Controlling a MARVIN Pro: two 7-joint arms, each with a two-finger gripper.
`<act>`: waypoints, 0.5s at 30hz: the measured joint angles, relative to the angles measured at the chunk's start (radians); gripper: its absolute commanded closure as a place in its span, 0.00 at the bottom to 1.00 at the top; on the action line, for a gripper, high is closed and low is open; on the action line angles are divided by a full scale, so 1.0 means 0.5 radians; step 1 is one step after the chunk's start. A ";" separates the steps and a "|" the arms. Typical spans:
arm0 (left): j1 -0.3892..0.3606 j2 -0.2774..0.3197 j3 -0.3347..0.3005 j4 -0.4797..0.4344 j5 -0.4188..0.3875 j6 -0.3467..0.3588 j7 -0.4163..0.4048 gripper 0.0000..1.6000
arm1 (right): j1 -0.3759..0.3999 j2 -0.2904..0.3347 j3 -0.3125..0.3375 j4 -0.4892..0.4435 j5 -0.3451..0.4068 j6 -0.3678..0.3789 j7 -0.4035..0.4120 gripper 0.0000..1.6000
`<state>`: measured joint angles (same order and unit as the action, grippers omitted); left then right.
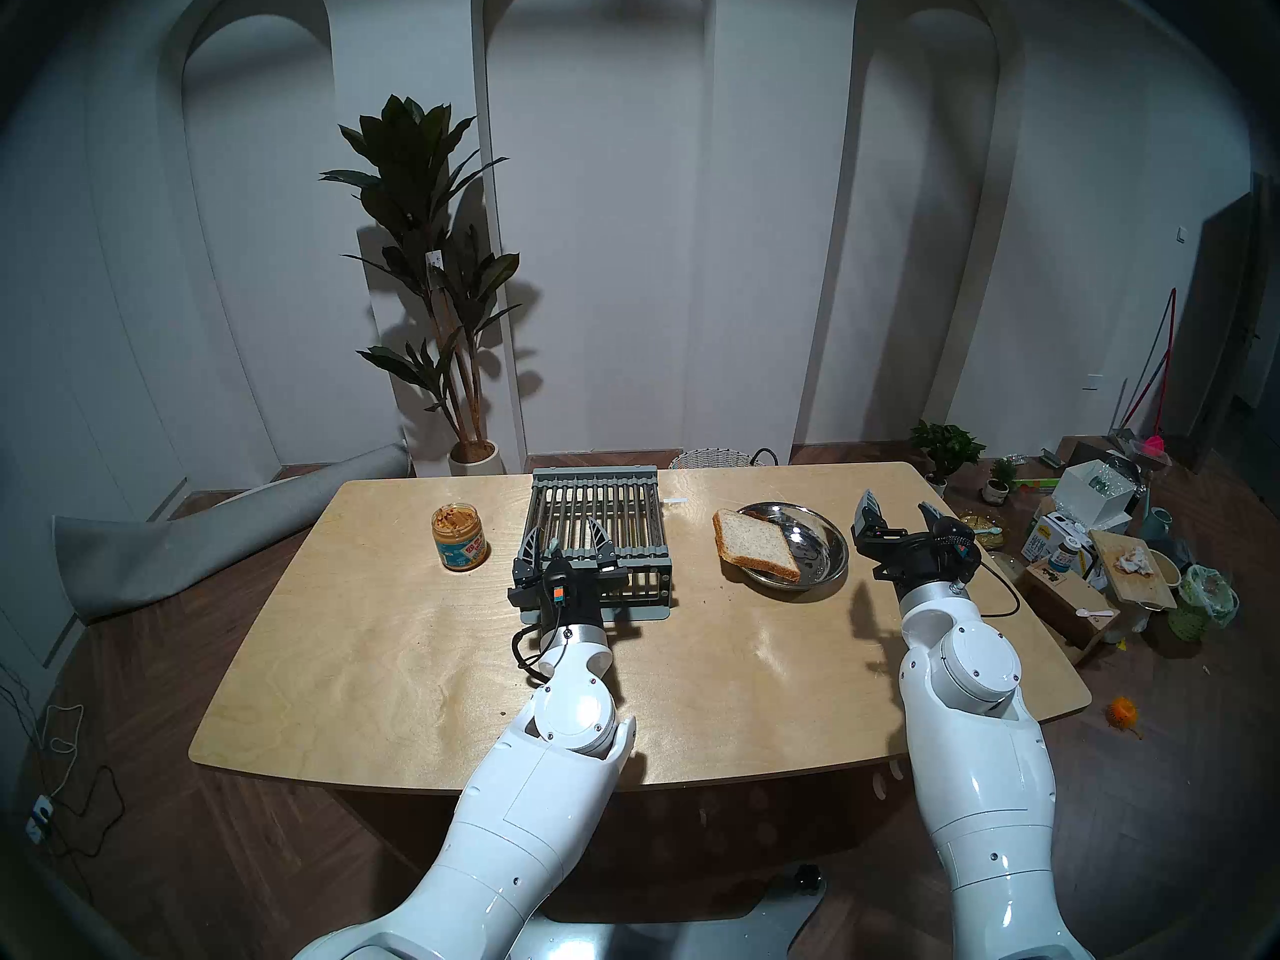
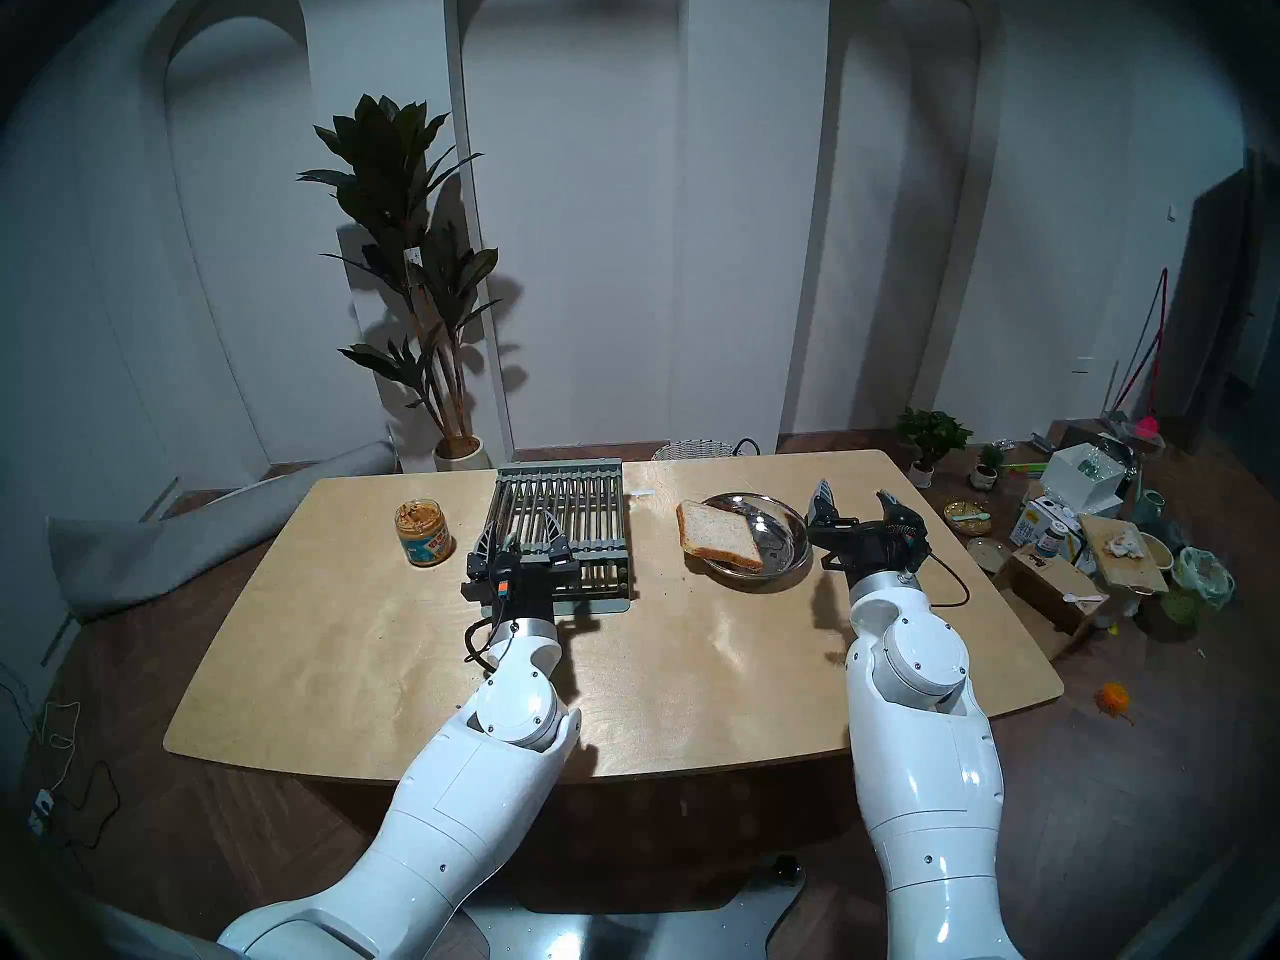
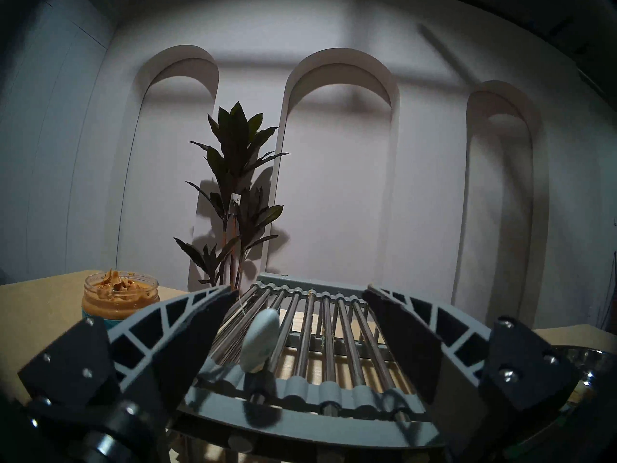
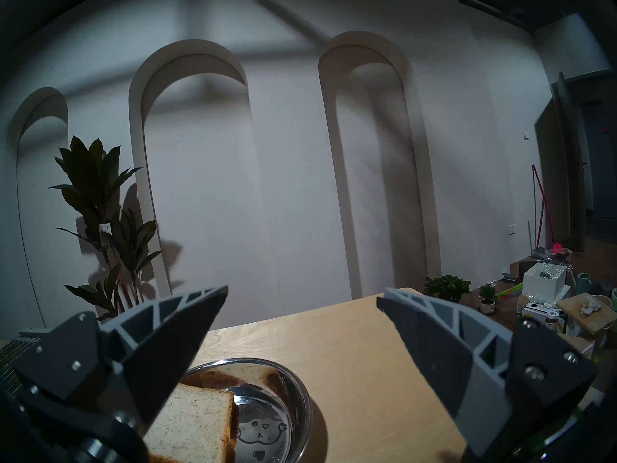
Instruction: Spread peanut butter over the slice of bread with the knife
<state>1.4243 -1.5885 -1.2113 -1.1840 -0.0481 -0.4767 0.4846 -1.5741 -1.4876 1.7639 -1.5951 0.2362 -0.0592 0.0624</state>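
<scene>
Left pincer [image 3: 297, 292] wide, flanking smooth pale-blue knife [image 3: 261, 338] handle on grey slatted rack [image 1: 596, 515]; right pincer [image 4: 302, 293] wide.

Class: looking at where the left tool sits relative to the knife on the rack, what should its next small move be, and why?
Probably ease the left tool forward and close on the knife. Its jaws stand open on either side of the pale blue handle, which rests on the rack, not yet gripped; the bread is bare.
</scene>
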 measured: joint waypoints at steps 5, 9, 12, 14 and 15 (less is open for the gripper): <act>-0.010 0.001 0.001 0.021 -0.033 0.000 -0.025 0.24 | -0.007 0.000 0.002 -0.018 -0.004 0.000 -0.009 0.00; -0.020 0.001 0.002 0.035 -0.063 0.000 -0.044 0.25 | -0.015 -0.001 0.005 -0.029 -0.005 0.000 -0.015 0.00; -0.026 0.002 0.003 0.042 -0.078 0.001 -0.054 0.26 | -0.022 -0.001 0.008 -0.033 -0.005 -0.001 -0.017 0.00; -0.030 0.003 0.004 0.045 -0.092 0.002 -0.061 0.31 | -0.031 -0.002 0.012 -0.043 -0.004 -0.001 -0.018 0.00; -0.031 0.004 0.004 0.045 -0.095 0.002 -0.063 0.31 | -0.034 -0.003 0.013 -0.046 -0.003 -0.001 -0.018 0.00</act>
<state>1.4090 -1.5868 -1.2092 -1.1617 -0.0959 -0.4755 0.4530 -1.5909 -1.4889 1.7704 -1.6180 0.2347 -0.0596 0.0533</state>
